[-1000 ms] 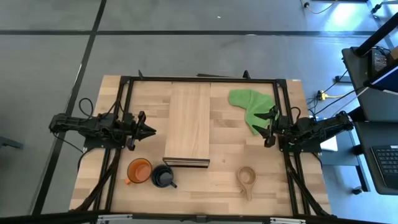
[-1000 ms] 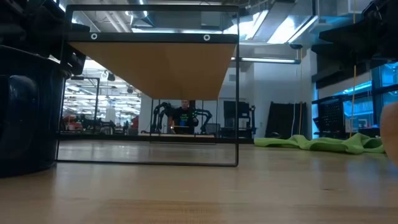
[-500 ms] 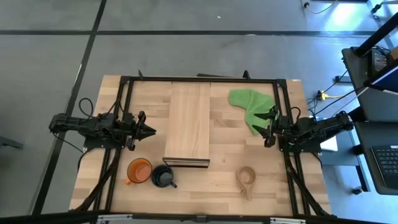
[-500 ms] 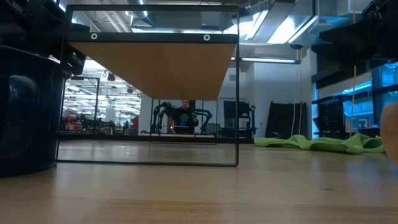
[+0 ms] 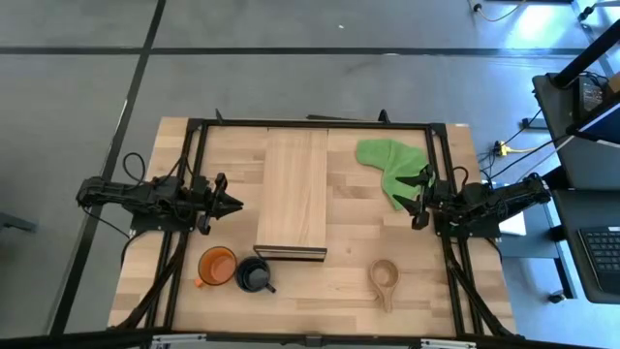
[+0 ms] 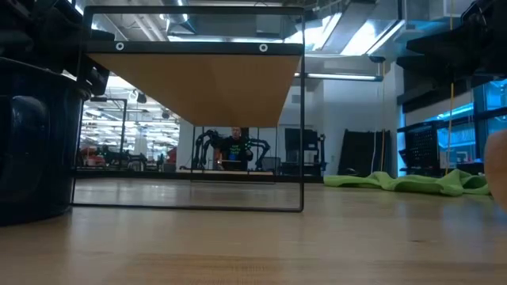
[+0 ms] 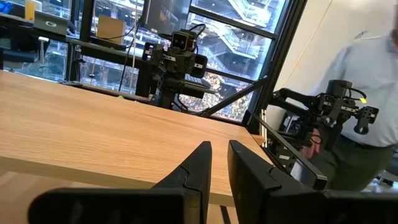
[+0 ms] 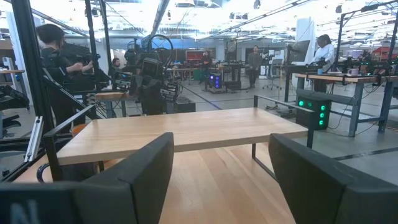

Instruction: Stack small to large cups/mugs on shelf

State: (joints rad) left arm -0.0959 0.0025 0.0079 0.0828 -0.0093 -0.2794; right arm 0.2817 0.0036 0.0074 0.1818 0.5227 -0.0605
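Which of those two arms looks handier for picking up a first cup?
Probably the right. Its end effector, open, has the lone wooden cup on its side. The left end effector, shut, sits nearer the orange mug and dark mug, which touch, crowding a grasp.

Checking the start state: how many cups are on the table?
3, none on the shelf: orange mug and dark mug side by side off its near-left corner, wooden cup to the right. None seems hidden.
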